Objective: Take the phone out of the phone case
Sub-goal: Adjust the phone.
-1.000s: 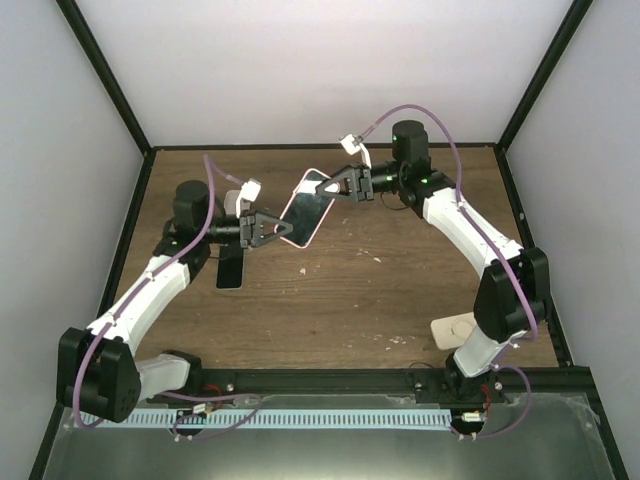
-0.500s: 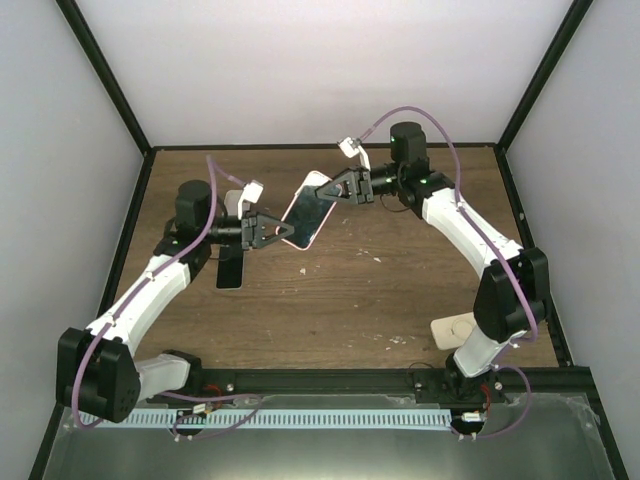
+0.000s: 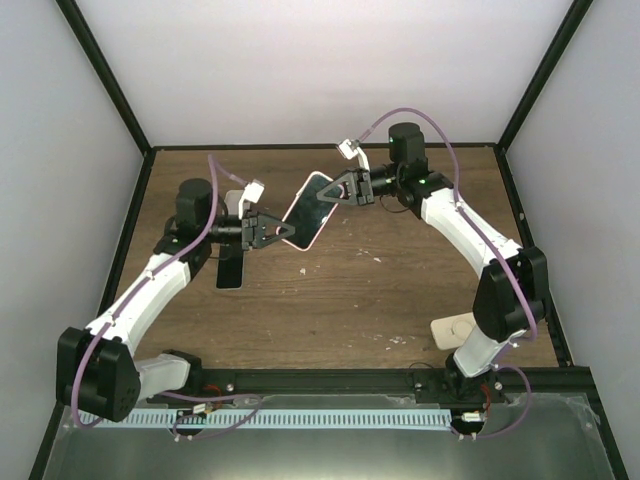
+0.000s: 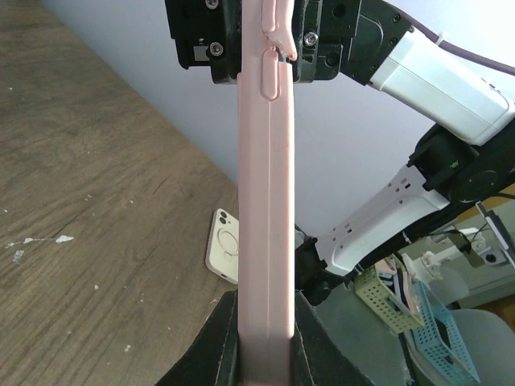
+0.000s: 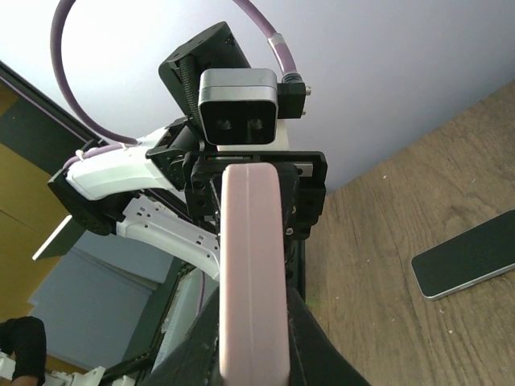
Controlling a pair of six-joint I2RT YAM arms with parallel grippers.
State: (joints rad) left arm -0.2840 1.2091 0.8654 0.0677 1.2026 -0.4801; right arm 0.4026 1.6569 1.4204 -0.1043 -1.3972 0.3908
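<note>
While the pink phone case (image 4: 265,201) hangs tilted above the table (image 3: 380,290), the left jaws are clamped on its nearer end and the right jaws pinch its farther end. The phone (image 3: 306,211) sits inside it, dark screen facing upward. A second dark phone (image 3: 230,270) lies flat on the table beside the left arm.

I see the pink phone case (image 4: 265,217) up in the air, tilted, clear of the table. The dark-screened phone (image 3: 306,210) still sits inside it.
</note>
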